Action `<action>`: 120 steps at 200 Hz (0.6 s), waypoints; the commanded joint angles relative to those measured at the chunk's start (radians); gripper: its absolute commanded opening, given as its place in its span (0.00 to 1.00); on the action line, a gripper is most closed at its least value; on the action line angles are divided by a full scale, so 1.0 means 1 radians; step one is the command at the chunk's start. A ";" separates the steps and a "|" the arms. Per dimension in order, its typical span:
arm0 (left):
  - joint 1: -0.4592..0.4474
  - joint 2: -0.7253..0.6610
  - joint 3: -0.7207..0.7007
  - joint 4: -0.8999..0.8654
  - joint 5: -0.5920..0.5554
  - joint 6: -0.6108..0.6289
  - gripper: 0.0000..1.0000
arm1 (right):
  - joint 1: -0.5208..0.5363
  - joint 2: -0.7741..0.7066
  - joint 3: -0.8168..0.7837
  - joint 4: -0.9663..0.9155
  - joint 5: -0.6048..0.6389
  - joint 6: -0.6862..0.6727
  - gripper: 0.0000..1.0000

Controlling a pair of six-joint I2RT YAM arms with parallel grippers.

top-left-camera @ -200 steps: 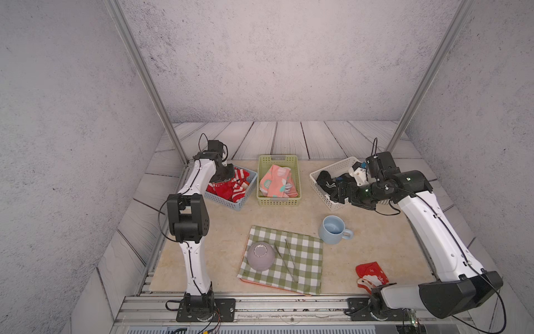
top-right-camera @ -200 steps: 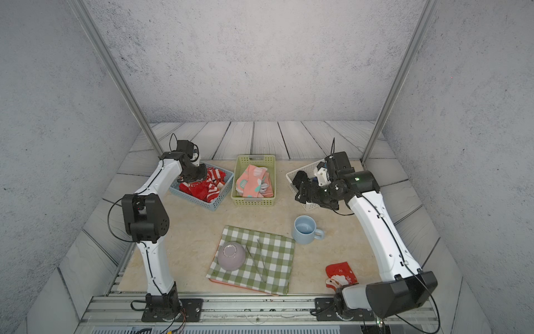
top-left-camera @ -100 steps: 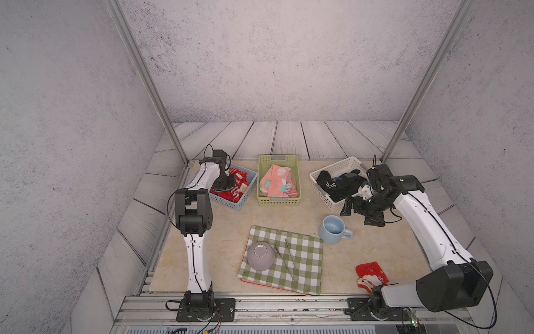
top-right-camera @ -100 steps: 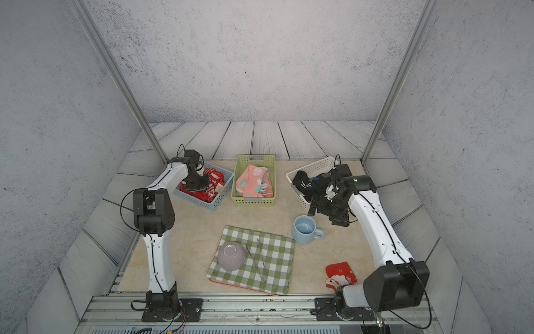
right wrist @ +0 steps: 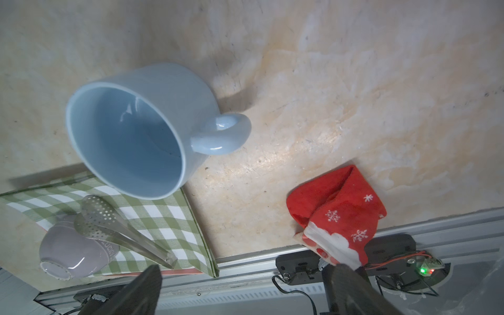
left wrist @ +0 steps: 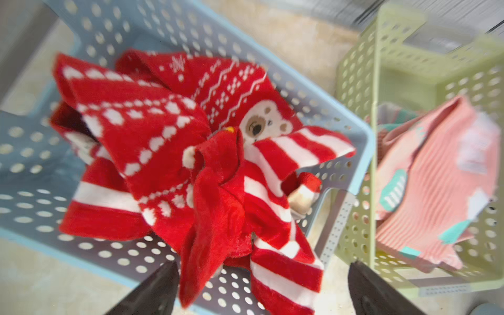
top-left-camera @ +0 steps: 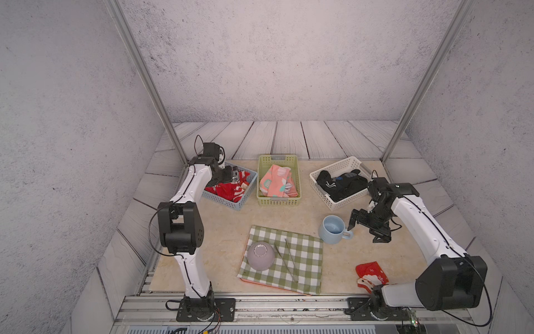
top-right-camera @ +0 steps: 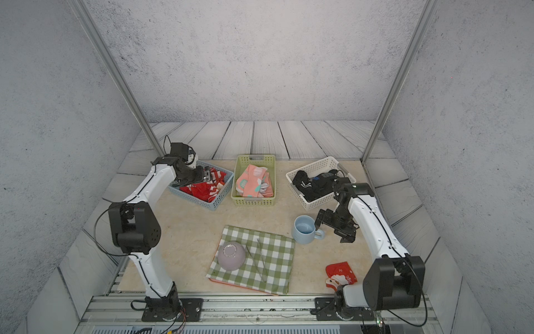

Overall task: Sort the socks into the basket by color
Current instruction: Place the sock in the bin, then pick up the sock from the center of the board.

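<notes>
Sorting looks nearly done: red socks (top-left-camera: 231,189) fill the blue basket (top-left-camera: 228,204), pink socks (top-left-camera: 277,183) the green basket (top-left-camera: 278,199), black socks (top-left-camera: 341,183) the white basket (top-left-camera: 335,204), one last red sock (top-left-camera: 371,274) lies on the desk (top-left-camera: 219,231), and the left pincer (left wrist: 261,272) and right pincer (right wrist: 245,270) gape wide, empty.

A heap of red socks (left wrist: 169,141), striped, snowflaked and bear-faced, lies in the blue basket (left wrist: 27,196) straight under the spread jaws of the left gripper (left wrist: 261,272); one plain red fold trails into the gap, ungripped. Folded pink socks (left wrist: 436,177) with teal patches lie in the green basket (left wrist: 354,81) just outside one jaw. The black socks (top-left-camera: 341,183) sit in the white basket (top-left-camera: 332,203) behind the right gripper (right wrist: 245,272). A lone red sock (right wrist: 338,212), snowflaked and white-cuffed, lies on the table (right wrist: 354,95) before its open jaws.
</notes>
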 commanded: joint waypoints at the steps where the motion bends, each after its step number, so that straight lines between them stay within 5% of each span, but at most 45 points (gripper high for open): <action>1: 0.007 -0.076 -0.047 0.086 0.029 -0.002 1.00 | -0.004 0.030 -0.057 -0.019 -0.007 0.047 0.99; 120: -0.011 -0.322 -0.159 0.152 0.216 -0.065 1.00 | -0.013 0.127 -0.440 0.184 0.087 0.207 0.89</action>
